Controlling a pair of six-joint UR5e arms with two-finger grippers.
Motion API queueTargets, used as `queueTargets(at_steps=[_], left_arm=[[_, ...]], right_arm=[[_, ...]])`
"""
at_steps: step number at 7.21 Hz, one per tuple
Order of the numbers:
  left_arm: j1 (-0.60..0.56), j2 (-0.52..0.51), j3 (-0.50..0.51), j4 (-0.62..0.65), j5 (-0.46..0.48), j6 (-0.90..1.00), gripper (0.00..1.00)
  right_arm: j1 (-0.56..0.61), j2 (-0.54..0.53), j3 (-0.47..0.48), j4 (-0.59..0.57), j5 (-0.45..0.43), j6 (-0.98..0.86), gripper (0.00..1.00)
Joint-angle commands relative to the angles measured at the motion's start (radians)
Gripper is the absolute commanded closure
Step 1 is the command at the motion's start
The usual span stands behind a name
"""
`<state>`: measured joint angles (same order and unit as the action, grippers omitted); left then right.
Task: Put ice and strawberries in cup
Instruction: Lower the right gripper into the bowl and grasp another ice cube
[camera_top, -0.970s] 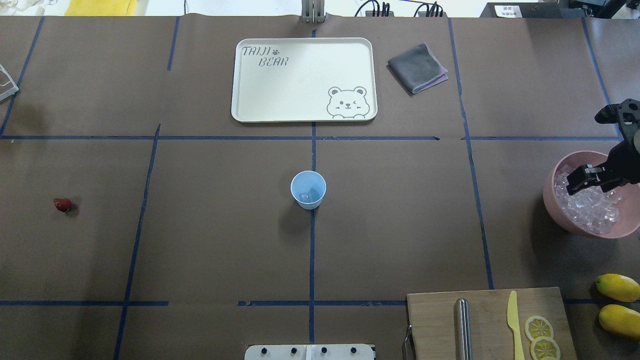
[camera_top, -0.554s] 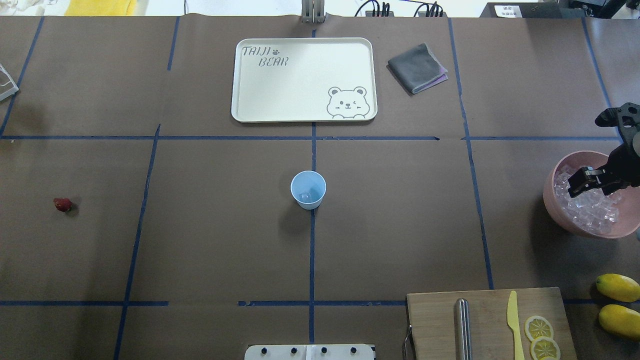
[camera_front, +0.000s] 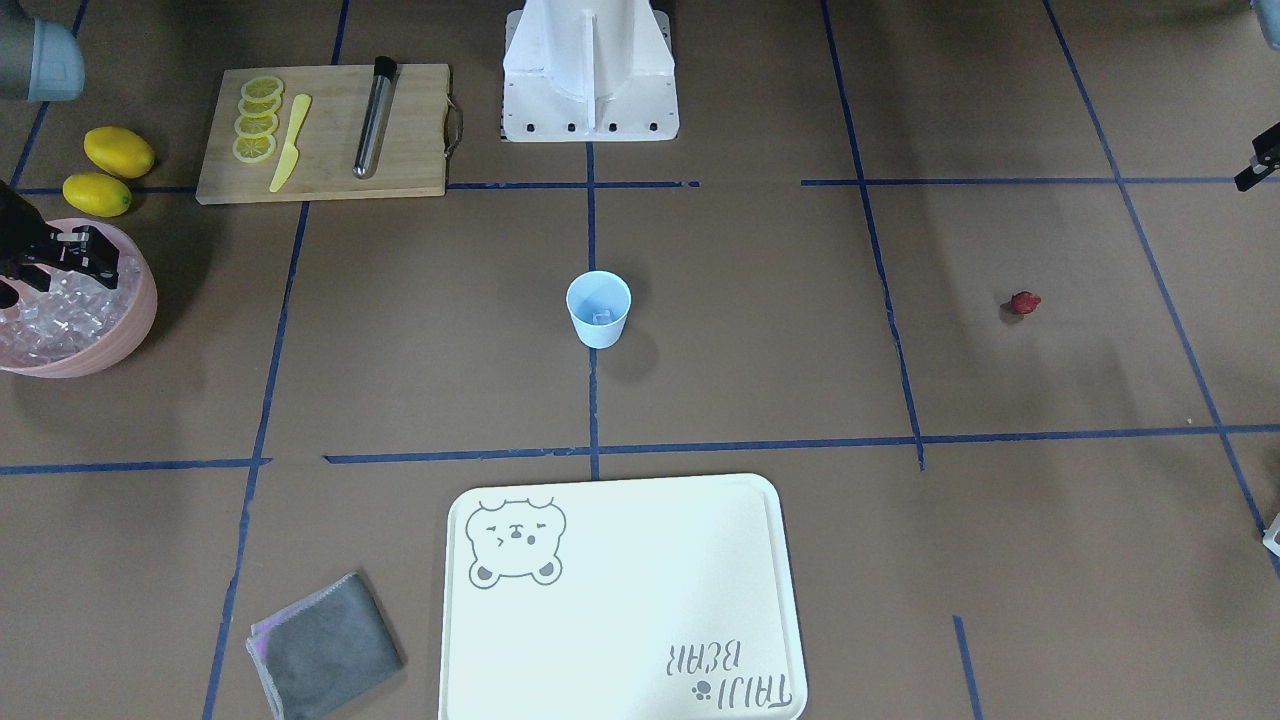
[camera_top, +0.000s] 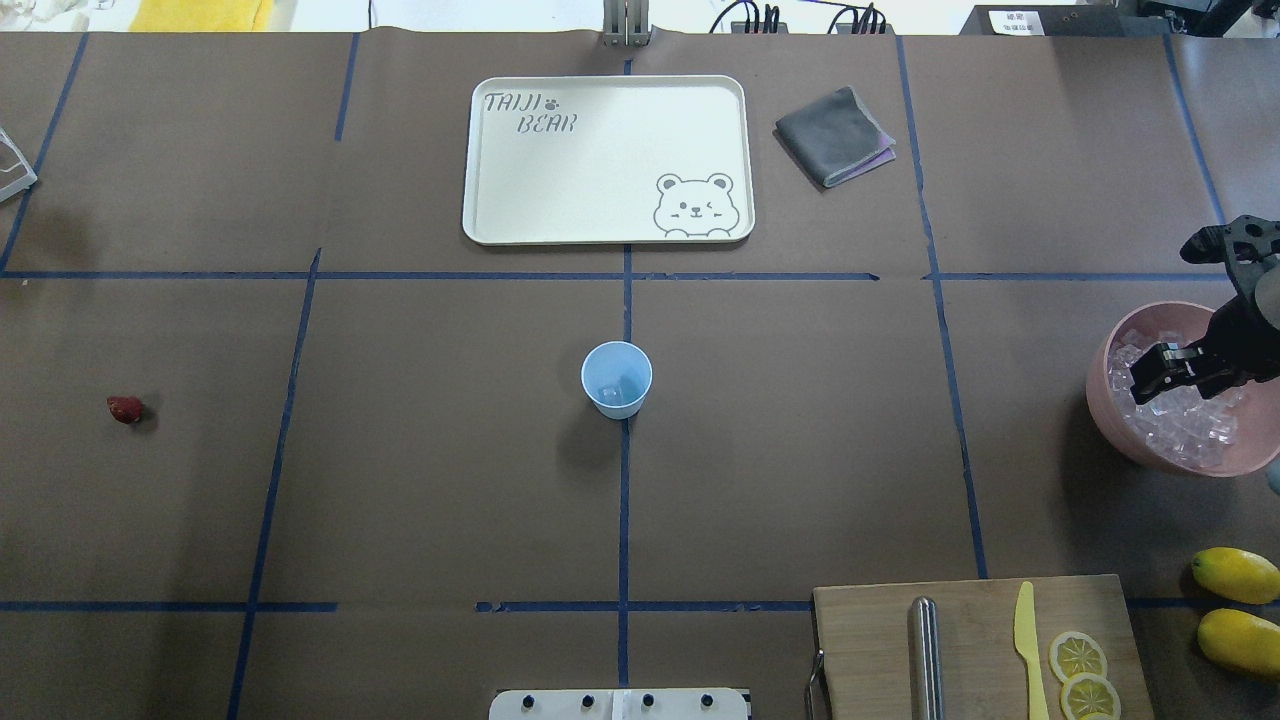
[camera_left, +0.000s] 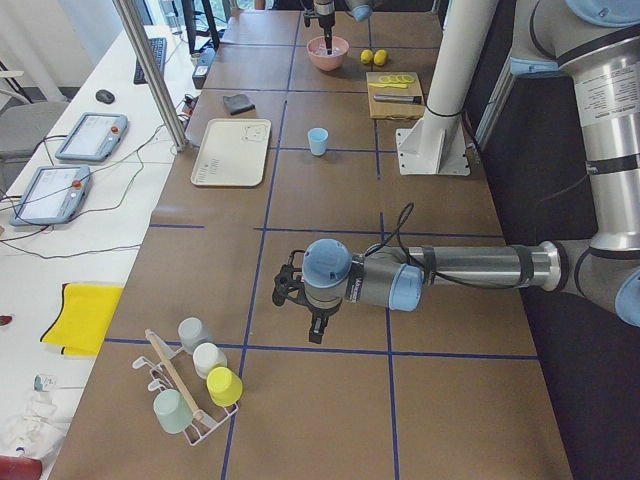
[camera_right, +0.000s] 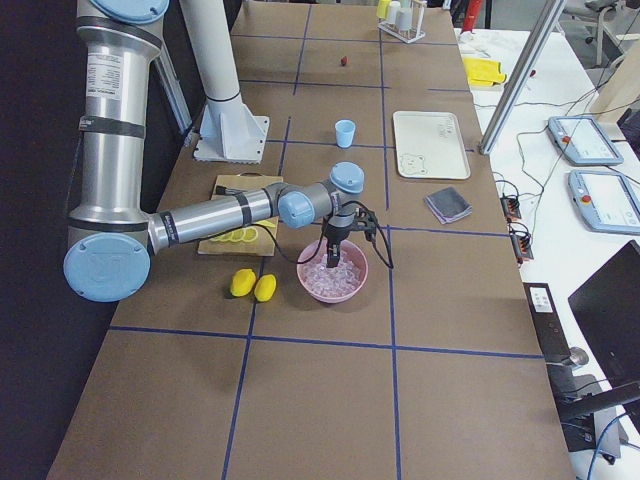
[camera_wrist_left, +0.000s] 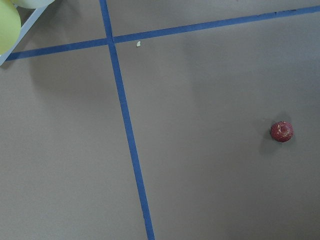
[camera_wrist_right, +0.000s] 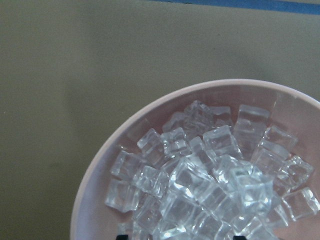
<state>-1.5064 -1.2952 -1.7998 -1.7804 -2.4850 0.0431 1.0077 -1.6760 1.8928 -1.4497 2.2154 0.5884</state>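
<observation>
Right hand (camera_top: 1160, 372): hangs low over the large round pink bowl (camera_top: 1105, 415) at the right edge of the overhead view, right at the heap of clear glassy ice cubes (camera_wrist_right: 200, 175) that fills it. Shows in its own wrist view only as two dark tips at the bottom edge, set well apart, with nothing seen clamped between them.

Left hand (camera_left: 314, 328): points down above the brown paper-covered table (camera_top: 400, 480) in the lower middle of the left side view and touches nothing. Cannot tell how far open.

Small pale-blue tapered plastic cup (camera_top: 616, 378): stands upright at the centre of the overhead view on a blue tape line, well apart from the bowl. Holds one clear cube (camera_top: 619, 392) at its bottom.

Tiny dark-red strawberry (camera_top: 125, 408): lies alone on the table at the far left of the overhead view, well apart from the cup. Sits at the right side of the left wrist view.
</observation>
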Motion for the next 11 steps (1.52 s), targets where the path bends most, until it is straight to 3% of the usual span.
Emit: queueTargets(at_steps=[1,5,7,11], left_arm=[[0.000,0.001,-0.001,-0.001,0.000,0.001,0.00],[0.000,-0.001,-0.001,-0.001,0.000,0.001,0.00],[0.000,-0.001,-0.003,-0.001,0.000,0.001,0.00],[0.000,0.001,-0.003,-0.001,0.000,0.001,0.00]], right_arm=[[-0.004,-0.002,-0.004,0.000,0.000,-0.001,0.37],[-0.015,-0.004,-0.011,0.000,0.000,-0.001,0.40],[-0.015,-0.005,-0.009,0.000,0.000,-0.001,0.55],[-0.015,-0.008,-0.008,0.002,0.000,-0.001,0.97]])
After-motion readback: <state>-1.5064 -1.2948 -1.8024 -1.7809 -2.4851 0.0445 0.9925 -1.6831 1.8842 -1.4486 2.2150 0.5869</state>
